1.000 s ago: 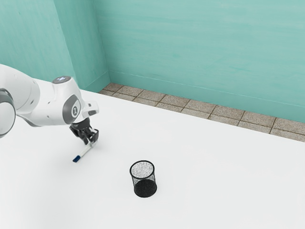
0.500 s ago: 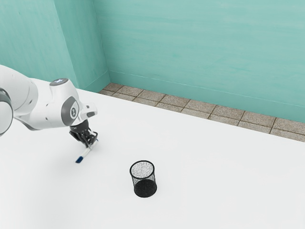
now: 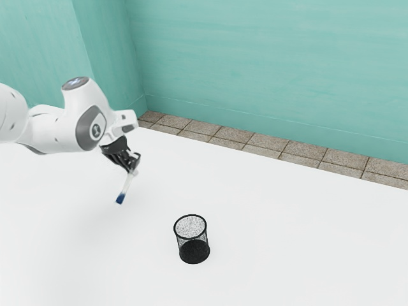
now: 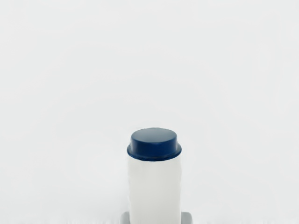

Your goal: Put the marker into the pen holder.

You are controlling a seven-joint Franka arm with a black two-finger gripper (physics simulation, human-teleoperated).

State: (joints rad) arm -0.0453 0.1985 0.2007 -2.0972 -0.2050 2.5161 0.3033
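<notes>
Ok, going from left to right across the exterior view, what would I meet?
Arm → marker → pen holder.

No legible text. Pale mark on arm, too small to read.
</notes>
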